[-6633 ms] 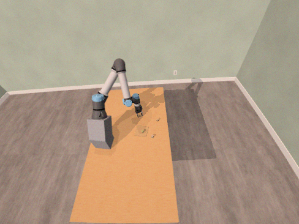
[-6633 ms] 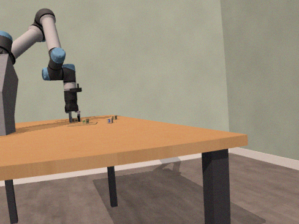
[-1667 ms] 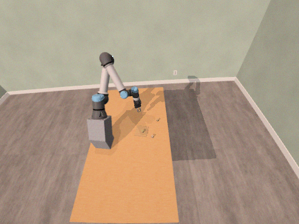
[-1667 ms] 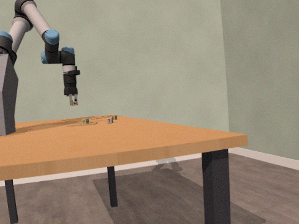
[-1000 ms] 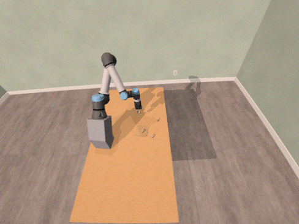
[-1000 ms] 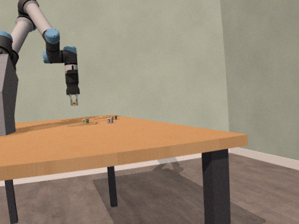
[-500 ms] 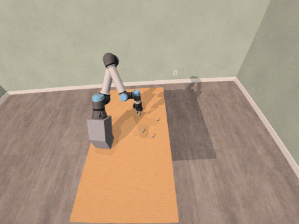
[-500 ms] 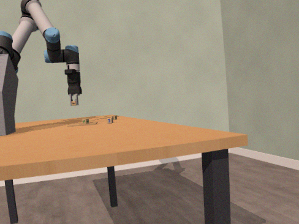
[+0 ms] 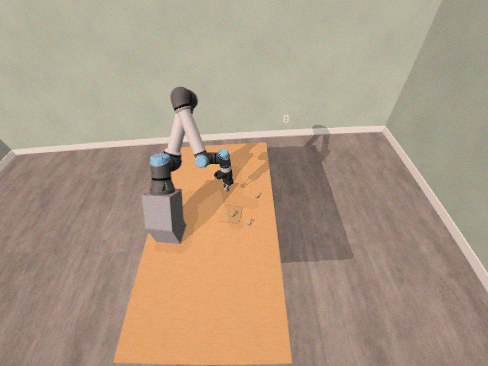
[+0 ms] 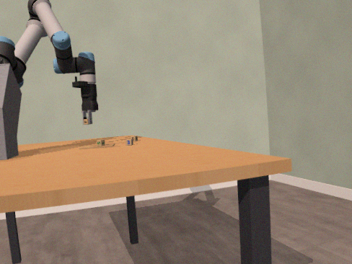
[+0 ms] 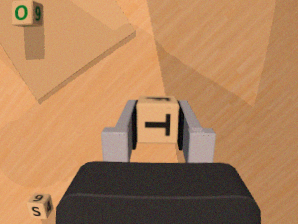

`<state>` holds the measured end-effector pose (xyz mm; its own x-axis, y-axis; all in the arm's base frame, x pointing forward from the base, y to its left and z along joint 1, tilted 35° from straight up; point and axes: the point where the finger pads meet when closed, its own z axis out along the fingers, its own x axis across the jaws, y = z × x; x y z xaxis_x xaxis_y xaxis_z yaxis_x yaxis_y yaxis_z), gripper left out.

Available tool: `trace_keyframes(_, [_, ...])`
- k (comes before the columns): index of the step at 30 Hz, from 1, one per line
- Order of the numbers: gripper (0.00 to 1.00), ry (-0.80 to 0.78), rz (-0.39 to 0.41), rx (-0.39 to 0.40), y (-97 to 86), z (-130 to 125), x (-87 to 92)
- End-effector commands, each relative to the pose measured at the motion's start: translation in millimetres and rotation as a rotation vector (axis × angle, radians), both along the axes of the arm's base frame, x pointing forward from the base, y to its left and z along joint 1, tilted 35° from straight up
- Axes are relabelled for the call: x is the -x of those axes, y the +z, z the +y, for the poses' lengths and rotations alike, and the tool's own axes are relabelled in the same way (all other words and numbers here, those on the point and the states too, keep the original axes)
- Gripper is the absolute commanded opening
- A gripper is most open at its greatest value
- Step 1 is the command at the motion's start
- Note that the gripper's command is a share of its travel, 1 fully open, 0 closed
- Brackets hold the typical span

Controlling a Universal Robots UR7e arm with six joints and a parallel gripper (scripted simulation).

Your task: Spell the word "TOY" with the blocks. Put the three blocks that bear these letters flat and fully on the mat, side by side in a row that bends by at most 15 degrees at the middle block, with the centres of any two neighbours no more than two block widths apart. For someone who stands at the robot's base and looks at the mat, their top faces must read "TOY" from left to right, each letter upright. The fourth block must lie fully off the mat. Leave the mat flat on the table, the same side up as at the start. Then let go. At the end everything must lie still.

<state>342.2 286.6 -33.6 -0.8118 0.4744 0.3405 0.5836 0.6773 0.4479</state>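
My gripper [image 11: 157, 115] is shut on the T block [image 11: 158, 124] and holds it well above the table; it also shows in the top view [image 9: 226, 187] and in the exterior view [image 10: 86, 122]. The T faces the wrist camera, lying on its side. The tan mat [image 11: 63, 39] lies flat on the table, up and to the left in the wrist view, and shows in the top view [image 9: 233, 214]. The O block [image 11: 25, 12] sits on the mat with its green letter up. The S block [image 11: 41, 207] lies off the mat at the lower left.
One more block lies on the orange table beside the mat; its letter is too small to read there. The robot's grey base [image 9: 162, 215] stands at the table's left edge. The table's right edge runs close to the blocks.
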Motion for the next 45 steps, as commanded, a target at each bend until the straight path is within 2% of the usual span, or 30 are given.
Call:
trace_keyframes(1, [0.49,-0.115,0.077,0.003,-3.6,-6,-1.2])
trace_keyframes(9, [0.49,-0.306,0.207,0.008,-9.4,-14,-2.8])
trace_keyframes(11, [0.49,-0.306,0.207,0.008,-9.4,-14,-2.8])
trace_keyframes(13, [0.49,-0.390,0.265,0.010,-11.8,-18,-3.6])
trace_keyframes(26, [0.49,-0.690,0.469,0.017,-19.9,-30,-7.6])
trace_keyframes(28, [0.49,-0.690,0.469,0.017,-19.9,-30,-7.6])
trace_keyframes(30, [0.49,-0.774,0.527,0.018,-22.0,-33,-9.1])
trace_keyframes(43, [0.49,-1.072,0.733,0.023,-29.7,-45,-15.4])
trace_keyframes(45, [0.49,-1.072,0.733,0.023,-29.7,-45,-15.4])
